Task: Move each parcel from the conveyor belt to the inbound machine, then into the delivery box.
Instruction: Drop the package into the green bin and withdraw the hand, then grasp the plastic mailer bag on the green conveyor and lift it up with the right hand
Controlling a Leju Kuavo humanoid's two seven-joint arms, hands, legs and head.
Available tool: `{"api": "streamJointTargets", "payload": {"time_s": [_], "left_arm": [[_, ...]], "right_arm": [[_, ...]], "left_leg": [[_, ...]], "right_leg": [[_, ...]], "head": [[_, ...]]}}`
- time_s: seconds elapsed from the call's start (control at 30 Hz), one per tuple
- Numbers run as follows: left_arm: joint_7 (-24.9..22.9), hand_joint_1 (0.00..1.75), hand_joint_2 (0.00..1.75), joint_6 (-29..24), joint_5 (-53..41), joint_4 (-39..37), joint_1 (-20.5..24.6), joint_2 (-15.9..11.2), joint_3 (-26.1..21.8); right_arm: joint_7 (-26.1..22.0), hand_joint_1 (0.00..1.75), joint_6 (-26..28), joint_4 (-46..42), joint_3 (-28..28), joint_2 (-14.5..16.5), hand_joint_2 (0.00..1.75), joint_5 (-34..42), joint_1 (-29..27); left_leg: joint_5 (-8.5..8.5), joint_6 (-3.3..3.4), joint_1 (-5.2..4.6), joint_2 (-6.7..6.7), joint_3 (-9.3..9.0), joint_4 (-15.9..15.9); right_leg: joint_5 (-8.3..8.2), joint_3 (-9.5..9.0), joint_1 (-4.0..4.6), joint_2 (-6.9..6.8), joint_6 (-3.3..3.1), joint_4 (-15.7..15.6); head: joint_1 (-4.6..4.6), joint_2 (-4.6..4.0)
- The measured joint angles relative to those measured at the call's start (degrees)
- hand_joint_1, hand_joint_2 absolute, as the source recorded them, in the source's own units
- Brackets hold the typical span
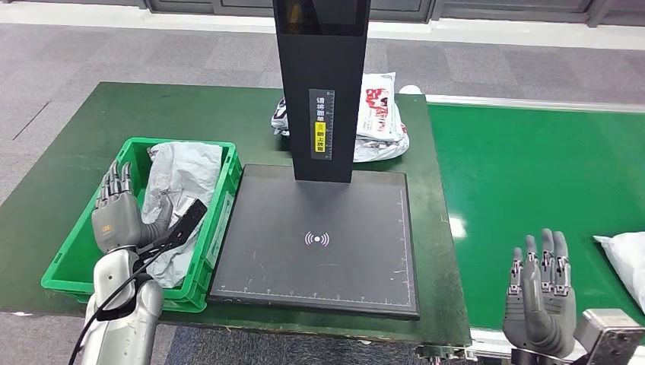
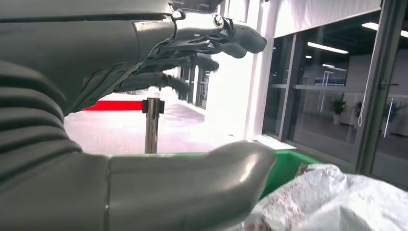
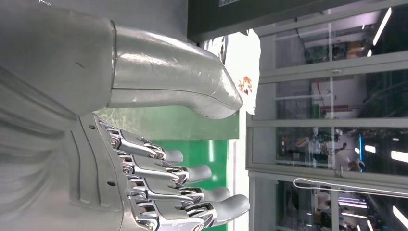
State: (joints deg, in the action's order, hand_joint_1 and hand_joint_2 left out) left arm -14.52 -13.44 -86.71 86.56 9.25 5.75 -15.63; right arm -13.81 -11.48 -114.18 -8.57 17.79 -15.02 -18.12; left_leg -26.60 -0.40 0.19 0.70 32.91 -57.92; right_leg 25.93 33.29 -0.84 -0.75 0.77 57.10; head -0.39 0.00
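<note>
A white parcel (image 1: pixel 625 262) lies on the green conveyor belt (image 1: pixel 525 182) at the right edge, just right of my right hand (image 1: pixel 539 304), which is open with fingers straight and holds nothing. My left hand (image 1: pixel 118 213) hovers open over the green delivery box (image 1: pixel 80 247), which holds grey parcels (image 1: pixel 179 182). The inbound machine's black plate (image 1: pixel 319 239) lies bare between the box and the belt, with its black post (image 1: pixel 322 84) behind. The left wrist view shows my left hand (image 2: pixel 159 72) spread above a grey parcel (image 2: pixel 332 202). In the right wrist view, my right hand (image 3: pixel 159 159) is empty.
A pile of white and grey parcels (image 1: pixel 380 118) lies behind the post on the dark green table (image 1: pixel 99 122). The table's front edge runs just below the black plate. Grey carpet floor lies beyond.
</note>
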Motion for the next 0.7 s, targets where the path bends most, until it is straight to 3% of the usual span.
{"api": "streamJointTargets", "payload": {"time_s": [0.2, 0.5, 0.57, 0.63, 0.7], "left_arm": [[-3.7, 0.0, 0.0, -0.4, 0.1, 0.8, -0.3, 0.0, -0.5], [-2.6, 0.0, 0.0, -6.4, 1.8, 4.8, -2.2, 0.3, -1.6], [-0.4, 0.0, 0.0, -10.0, 3.9, 5.8, -2.9, 0.4, -1.7], [4.4, 0.0, 0.0, -17.2, 8.5, 8.1, -4.4, 0.7, -1.5], [10.9, 0.0, 0.87, -23.4, 14.4, 11.8, -6.7, 1.4, -1.1]], "right_arm": [[-0.2, 0.0, -0.6, 0.0, -0.1, 0.5, 1.75, -0.1, -0.1], [-0.3, 0.0, -0.8, 0.0, -0.3, 0.8, 1.75, -0.1, 0.0], [-0.3, 0.0, -0.8, 0.0, -0.4, 0.8, 1.75, -0.1, 0.0], [-0.2, 0.0, -0.6, 0.0, -0.4, 0.9, 1.75, -0.4, 0.1], [0.1, 0.0, -0.1, 0.2, -0.6, 0.8, 1.75, -1.0, 0.5]], "left_leg": [[0.0, 0.0, 0.0, -0.01, 0.01, 0.0], [0.0, 0.0, 0.01, -0.02, 0.03, 0.0], [0.0, 0.0, 0.01, 0.0, 0.05, 0.0], [-0.02, -0.01, 0.01, 0.06, 0.05, 0.0], [-0.03, -0.01, 0.01, 0.1, 0.04, 0.0]], "right_leg": [[0.0, -0.02, 0.01, -0.01, 0.0, 0.0], [0.01, -0.02, 0.0, -0.03, 0.0, 0.0], [0.01, -0.01, 0.01, -0.01, 0.0, 0.0], [0.01, 0.02, 0.0, 0.03, 0.0, 0.0], [0.01, 0.04, 0.0, 0.06, 0.0, 0.0]], "head": [[0.02, 0.0], [0.01, 0.0], [0.02, 0.0], [0.02, 0.0], [0.01, 0.0]]}}
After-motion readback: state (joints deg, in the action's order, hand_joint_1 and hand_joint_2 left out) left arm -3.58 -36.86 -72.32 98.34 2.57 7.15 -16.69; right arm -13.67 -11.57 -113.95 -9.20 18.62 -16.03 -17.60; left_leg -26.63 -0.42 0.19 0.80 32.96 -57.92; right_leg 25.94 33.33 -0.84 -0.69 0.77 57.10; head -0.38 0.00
